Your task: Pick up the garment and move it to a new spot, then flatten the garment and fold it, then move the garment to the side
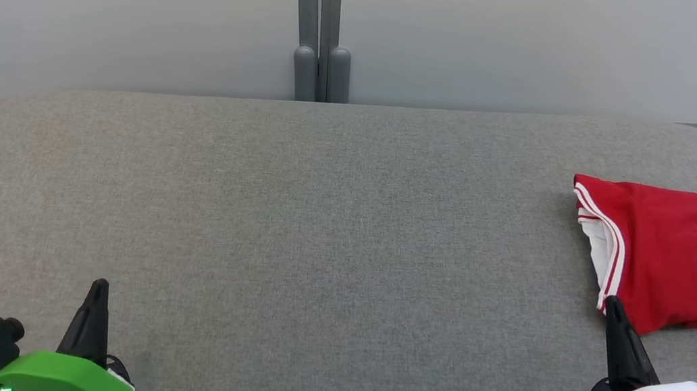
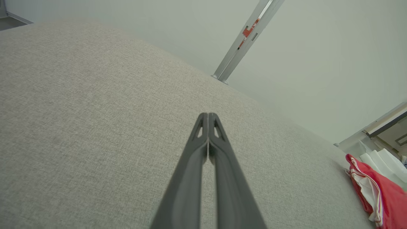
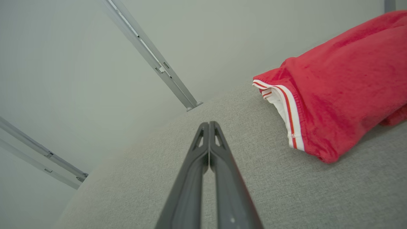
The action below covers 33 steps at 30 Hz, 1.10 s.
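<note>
From the head view: both arms low at the near edge of the grey fabric-covered desk (image 1: 313, 252). Left pincer (image 1: 99, 288) clenched, grasping nothing, over bare fabric at the lower left. Right pincer (image 1: 613, 305) likewise clenched and empty, its tip just beside the near corner of the red garment (image 1: 686, 270); cannot tell whether touching. Garment at the far right end of the desk, well apart from the left pincer, partly cut off by the frame edge.

From the left wrist view: left pincer (image 2: 208, 116) pressed tip to tip above open desk (image 2: 95, 127). Garment (image 2: 381, 197) far off at the lower right, showing a red layer over a white lining.

From the right wrist view: right pincer (image 3: 209, 124) shut, aimed past the garment (image 3: 343, 92), to the left of it, over desk (image 3: 286, 190). Looks soft and thick-napped, a compact stacked bundle with a rounded fold at the near corner, white trim with thin red stripes along the open edge, white inside.

Judged by that neat stack off to the side: probably folded and parked, little left to do. To end well, lift the right pincer straight up and away from the corner, avoiding any drag on the top layer. If a pick-up is due instead, release the right pincer first, then pinch through all layers at the striped edge.
</note>
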{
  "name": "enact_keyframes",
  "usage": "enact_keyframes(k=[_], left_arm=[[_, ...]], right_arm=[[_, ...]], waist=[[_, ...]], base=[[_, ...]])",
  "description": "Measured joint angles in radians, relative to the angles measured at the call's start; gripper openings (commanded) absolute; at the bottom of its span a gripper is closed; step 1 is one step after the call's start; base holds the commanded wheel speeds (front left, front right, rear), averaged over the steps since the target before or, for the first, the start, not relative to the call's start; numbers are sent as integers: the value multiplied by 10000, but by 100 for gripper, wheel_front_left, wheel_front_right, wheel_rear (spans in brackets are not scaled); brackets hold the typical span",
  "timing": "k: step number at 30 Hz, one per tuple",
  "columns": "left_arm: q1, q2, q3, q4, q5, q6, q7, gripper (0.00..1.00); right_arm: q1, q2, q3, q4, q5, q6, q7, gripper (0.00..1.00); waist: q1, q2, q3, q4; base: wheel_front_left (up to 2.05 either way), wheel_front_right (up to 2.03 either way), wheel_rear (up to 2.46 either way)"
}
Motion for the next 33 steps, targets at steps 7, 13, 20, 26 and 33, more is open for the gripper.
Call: enact_keyframes(k=[7,13,20,26,33], left_arm=[[-125,-178,249,44,-815,-169,263,0],[-235,-263,477,71,-1482,-272,479,0],[-353,-393,713,113,-2157,-403,725,0],[-420,-512,874,157,-2765,-512,905,0],[-543,-602,1099,207,-3413,-616,1129,0]], right_arm=[[-107,155,-150,105,903,0,230,0],[-195,240,-282,174,1643,0,408,0],[-307,357,-418,265,2397,0,625,0],[-341,472,-525,345,3033,-2,788,0],[-474,558,-669,422,3728,-4,984,0]], waist=[[0,0,23,18],[0,0,42,34],[0,0,64,52],[0,0,83,68],[1,0,106,87]], base=[[0,0,0],[0,0,0],[0,0,0],[0,0,0],[0,0,0]])
